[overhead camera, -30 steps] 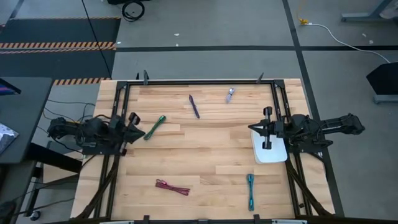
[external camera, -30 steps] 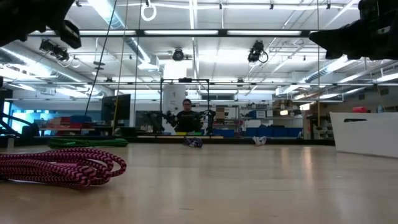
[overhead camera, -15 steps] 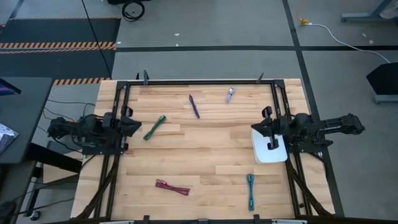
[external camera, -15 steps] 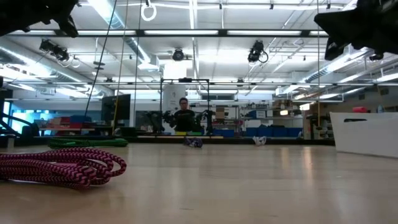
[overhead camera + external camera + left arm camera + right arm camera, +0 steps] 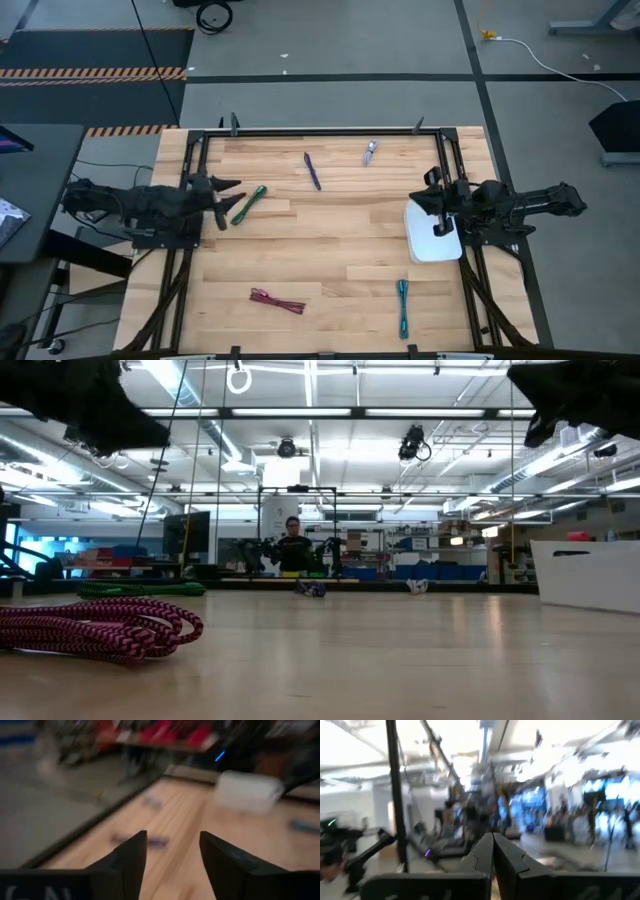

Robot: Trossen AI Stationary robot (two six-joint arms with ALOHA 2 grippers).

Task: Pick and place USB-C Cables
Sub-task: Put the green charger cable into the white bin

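Five USB-C cables lie flat on the wooden table: green, dark purple, silvery lilac, maroon red and teal. My left gripper stands open at the table's left edge, raised above the wood and just left of the green cable; its fingers have nothing between them. My right gripper is shut and empty, raised over the far left corner of the white tray. In the right wrist view its fingers point up into the room.
The white tray rests on the table at the right edge, under my right arm. Black frame rails run along the table's left, right and far edges. Bare wood spreads across the middle between the cables. Beyond the far edge, a person sits in the room.
My left gripper has tipped up from pointing steeply down to nearly level, rolled, sunk a little and opened. My right gripper has rolled and tipped upward, staying shut. No cable has moved.
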